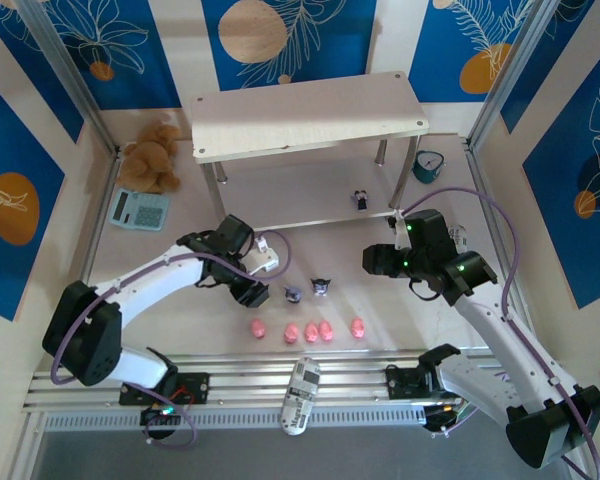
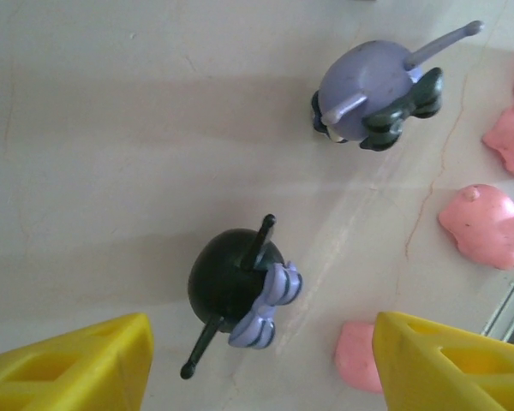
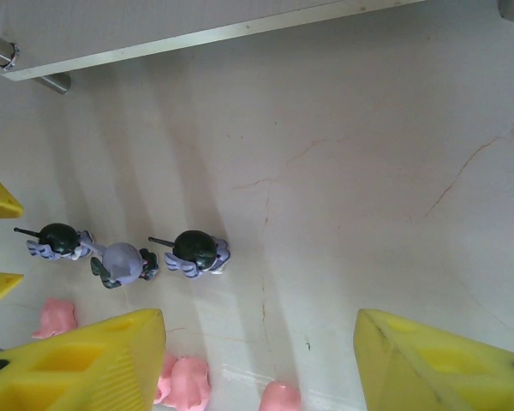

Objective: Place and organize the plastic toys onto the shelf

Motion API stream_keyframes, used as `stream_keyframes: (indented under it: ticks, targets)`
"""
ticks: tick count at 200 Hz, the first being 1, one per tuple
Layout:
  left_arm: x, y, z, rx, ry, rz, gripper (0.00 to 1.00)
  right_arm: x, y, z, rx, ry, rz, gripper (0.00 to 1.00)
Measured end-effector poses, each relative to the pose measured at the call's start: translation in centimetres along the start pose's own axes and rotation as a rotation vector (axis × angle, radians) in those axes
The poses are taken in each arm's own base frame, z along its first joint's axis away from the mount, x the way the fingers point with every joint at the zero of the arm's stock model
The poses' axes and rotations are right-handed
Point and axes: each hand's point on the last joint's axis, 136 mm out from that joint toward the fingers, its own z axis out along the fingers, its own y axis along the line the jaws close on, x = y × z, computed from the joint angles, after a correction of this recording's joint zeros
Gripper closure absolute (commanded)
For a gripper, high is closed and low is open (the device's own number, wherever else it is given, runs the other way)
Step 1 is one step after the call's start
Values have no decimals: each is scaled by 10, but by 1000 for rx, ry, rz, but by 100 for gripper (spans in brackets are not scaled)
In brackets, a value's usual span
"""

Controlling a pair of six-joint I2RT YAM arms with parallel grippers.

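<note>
Step in hand: you are at the pick stage. One dark figurine [image 1: 361, 198] already stands on the lower board of the shelf [image 1: 310, 115]; the other toys wait on the table [image 1: 180, 330] in front of the shelf.
Left claw: the left claw [image 2: 261, 364] hangs open and empty just over the dark purple figurine [image 2: 237, 287], yellow fingers [image 2: 77, 364] to either side of it, not touching.
Right claw: the right claw [image 3: 257, 364] is likewise spread wide with nothing in it, above bare table in front of the shelf's lower board.
Toys on the table: a lavender figurine [image 2: 373, 94] lies just beyond the dark one; the right wrist view shows three figurines in a short line in front of the shelf. The row of pink pigs [image 1: 310, 330] sits nearer your arm bases than the figurines.
Next move: lower the left claw straight down and close across the round body, I judge, keeping clear of the thin ears.
Edges: a pink pig [image 2: 360, 355] lies right beside the right-hand finger; a sloppy descent could nudge it.
Open room: the shelf's top board looks bare and the lower board is mostly free. Mind the silver legs [image 1: 412, 170] and the top board's front edge when carrying in low.
</note>
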Motion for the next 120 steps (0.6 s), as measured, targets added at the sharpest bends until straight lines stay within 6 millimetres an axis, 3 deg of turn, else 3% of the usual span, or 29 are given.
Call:
stream_keyframes:
  ticks: [65, 120]
  targets:
    - [6, 5, 20, 14, 52, 6, 33, -2, -5, -1, 11, -7, 15, 39]
    - [7, 5, 21, 13, 59, 9, 34, -3, -7, 0, 14, -7, 23, 39]
